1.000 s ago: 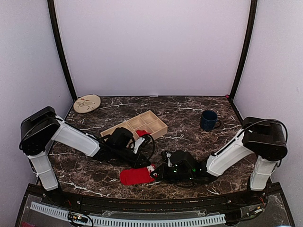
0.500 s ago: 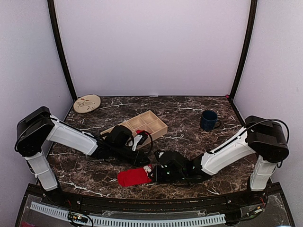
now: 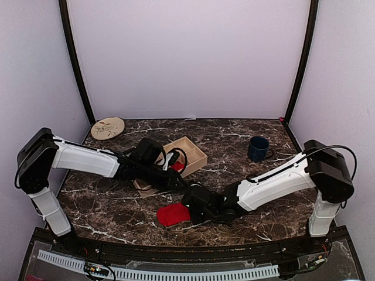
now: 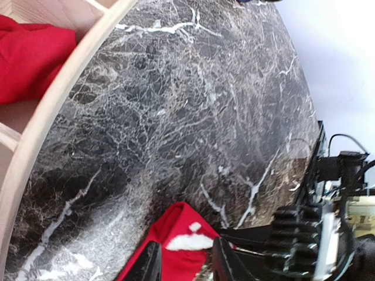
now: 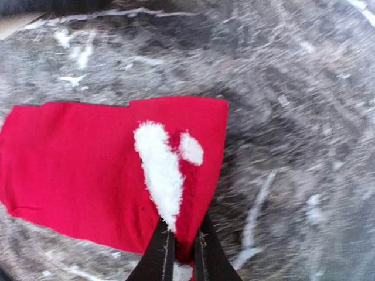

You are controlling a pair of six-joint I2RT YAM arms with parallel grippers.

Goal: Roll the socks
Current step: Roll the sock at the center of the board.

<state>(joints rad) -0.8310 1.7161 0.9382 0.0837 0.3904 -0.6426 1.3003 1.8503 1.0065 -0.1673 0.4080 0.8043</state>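
A red sock with white fluffy trim lies folded on the marble table near the front. My right gripper is at the sock's right end. In the right wrist view it is shut on a fold of the sock by the white trim. My left gripper hovers behind the sock, close to the wooden tray. Its fingers stand apart with nothing between them, and the sock lies below them. A second red sock sits in a tray compartment.
A blue mug stands at the right rear. A round patterned plate lies at the back left. The tray's rim runs along the left of the left wrist view, and the right arm fills its lower right.
My left gripper opened, let go and drew back toward the tray. My right gripper closed on the sock's end and turned with it, folding the sock shorter.
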